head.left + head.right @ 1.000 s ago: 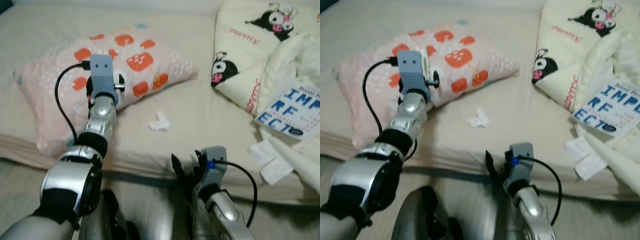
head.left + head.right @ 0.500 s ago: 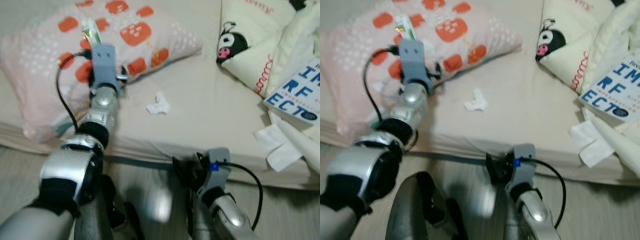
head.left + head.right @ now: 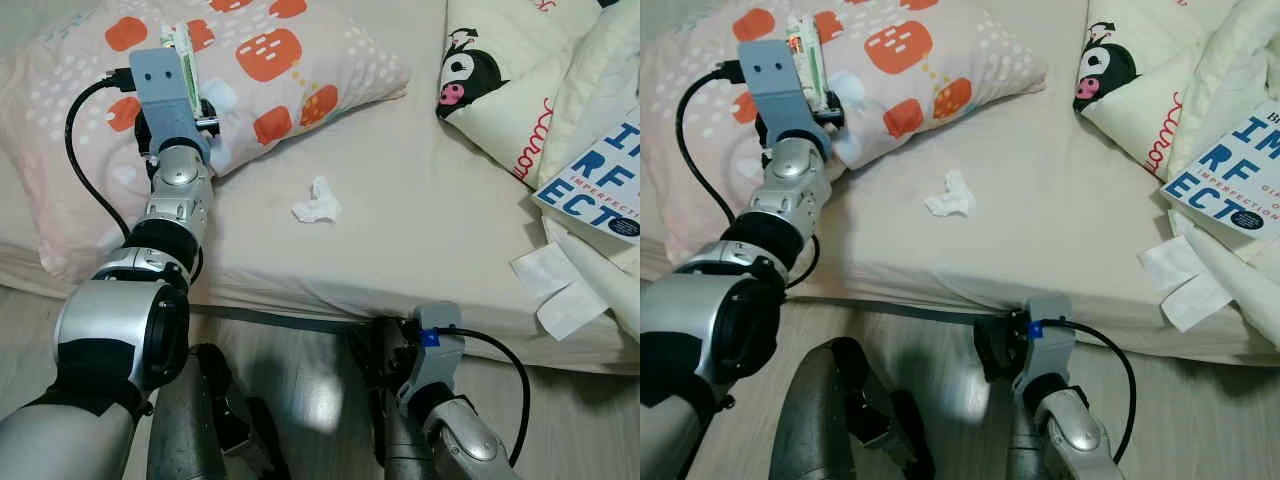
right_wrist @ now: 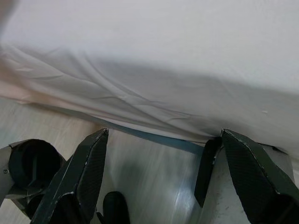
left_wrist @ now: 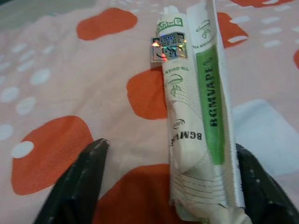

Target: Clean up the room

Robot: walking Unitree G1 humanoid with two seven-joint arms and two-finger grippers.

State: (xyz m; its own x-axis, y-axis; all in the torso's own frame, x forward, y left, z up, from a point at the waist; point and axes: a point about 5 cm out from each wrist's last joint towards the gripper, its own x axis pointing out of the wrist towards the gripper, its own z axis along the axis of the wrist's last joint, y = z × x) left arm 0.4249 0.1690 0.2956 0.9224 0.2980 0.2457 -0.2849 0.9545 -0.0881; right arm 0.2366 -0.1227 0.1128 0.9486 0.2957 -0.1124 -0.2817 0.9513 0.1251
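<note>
Pink pillow (image 3: 290,60) with orange patches lies on the bed (image 3: 420,230), and a green-and-white wrapper (image 5: 198,121) rests on it. We reach our left gripper (image 5: 168,186) over it, fingers spread wide; the wrapper sits between them, close to one finger, its long axis running straight ahead toward twelve o'clock. A crumpled tissue (image 3: 316,201) lies at three o'clock of that arm. Our right gripper (image 4: 161,172) hangs open, low beside the mattress edge.

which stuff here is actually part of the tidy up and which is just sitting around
Job in hand:
left gripper, over the pillow
green-and-white wrapper between its open fingers
crumpled tissue
flat tissue

Lying about:
book
cartoon blanket
right gripper, idle by the bed edge
</note>
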